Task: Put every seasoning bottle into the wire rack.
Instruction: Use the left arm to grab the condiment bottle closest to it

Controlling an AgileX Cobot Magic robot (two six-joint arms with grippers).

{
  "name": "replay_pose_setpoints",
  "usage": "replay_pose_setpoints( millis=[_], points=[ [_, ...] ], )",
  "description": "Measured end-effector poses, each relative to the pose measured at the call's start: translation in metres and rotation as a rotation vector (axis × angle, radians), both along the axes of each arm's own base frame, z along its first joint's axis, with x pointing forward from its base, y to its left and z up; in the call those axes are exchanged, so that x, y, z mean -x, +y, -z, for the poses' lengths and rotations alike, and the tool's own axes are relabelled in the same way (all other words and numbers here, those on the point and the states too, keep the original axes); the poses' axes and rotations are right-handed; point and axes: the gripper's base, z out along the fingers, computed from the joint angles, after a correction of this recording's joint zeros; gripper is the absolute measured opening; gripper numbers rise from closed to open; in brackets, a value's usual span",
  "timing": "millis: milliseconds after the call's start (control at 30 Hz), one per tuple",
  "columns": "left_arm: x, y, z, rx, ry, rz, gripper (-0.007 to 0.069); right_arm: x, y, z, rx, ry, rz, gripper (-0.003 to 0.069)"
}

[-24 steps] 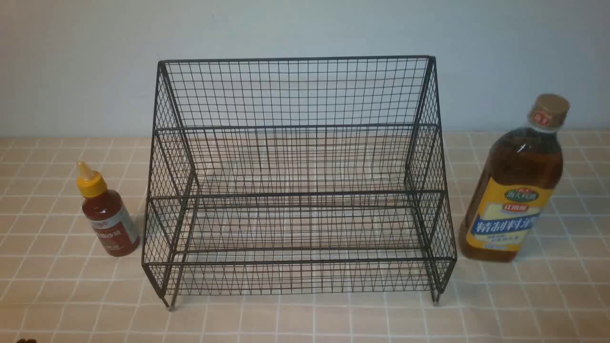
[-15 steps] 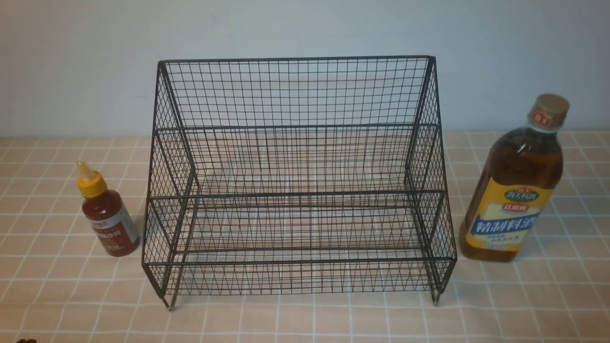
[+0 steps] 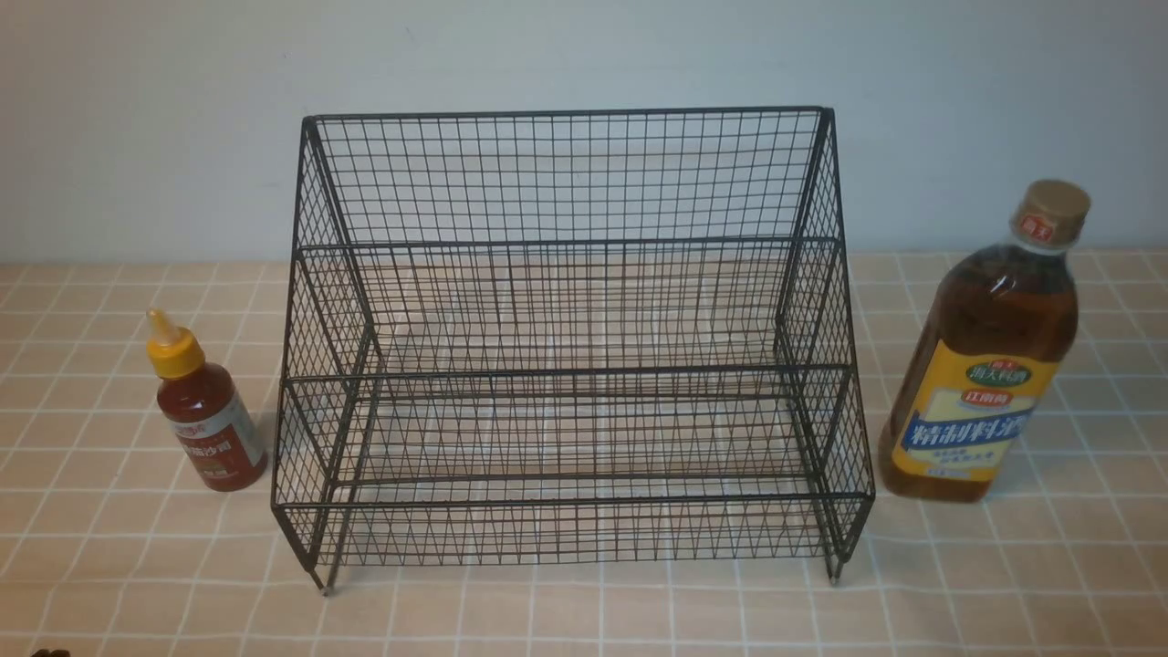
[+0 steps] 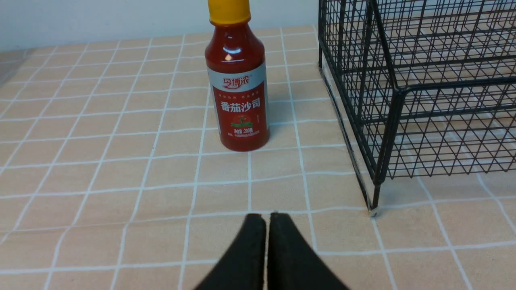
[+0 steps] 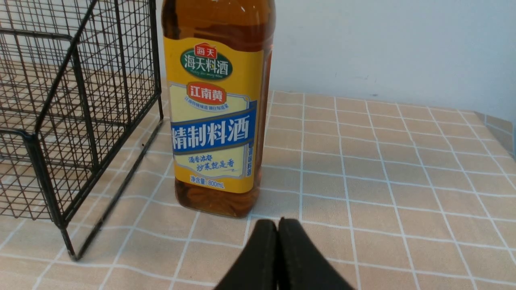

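— Where is the small squeeze bottle of red sauce with the yellow nozzle cap (image 3: 208, 424)?

— It stands upright on the beige tiled desk (image 3: 109, 566), just beside the left wall of the large dark wire-mesh rack (image 3: 566, 112) and towards its front. It does not touch the mesh.

— And the taller one?

— The tall clear bottle of amber liquid, with its yellow-and-blue label and tan cap (image 3: 981, 365), stands upright on the desk at the rack's right side. It is close to the sloped mesh wall but apart from it. So both bottles stand outside the rack, one on each side.

— How does the rack itself sit?

— It rests on its short feet with the tall grid back towards the pale wall (image 3: 164, 119). The two stepped tiers face the robot, and the desk's tiles show through the wires.

— What do the left fingers (image 4: 250, 245) hold?

— Nothing. The left wrist view shows the two black fingers pressed together, tip against tip. They hang low over the desk and point at the red-sauce bottle, with bare tiles between them and it. The rack's front corner foot stands near them.

— And the right fingers (image 5: 262, 249)?

— They are closed in the same way, tips meeting, with nothing between them. They point at the foot of the amber bottle but stay well short of it. The rack's other front corner stands off to one side of them.
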Motion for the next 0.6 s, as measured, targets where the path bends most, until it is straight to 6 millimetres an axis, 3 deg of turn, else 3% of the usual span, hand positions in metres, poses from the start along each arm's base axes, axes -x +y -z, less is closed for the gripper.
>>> replay_pose_setpoints(
  millis=[167,233,367,600],
  points=[
    [-0.001,-0.001,-0.003,0.062,-0.043,-0.008,-0.0007,0.0,0.0,0.0,0.0,0.0,0.0,-0.0015],
    [-0.003,-0.004,-0.013,0.291,-0.142,-0.028,-0.0007,0.0,0.0,0.0,0.0,0.0,0.0,-0.0015],
    [-0.004,-0.003,-0.027,0.589,-0.275,-0.059,-0.0007,0.0,0.0,0.0,0.0,0.0,0.0,-0.0015],
    [-0.003,0.005,-0.045,0.771,-0.482,-0.101,-0.0007,0.0,0.0,0.0,0.0,0.0,0.0,-0.0015]
  ],
)
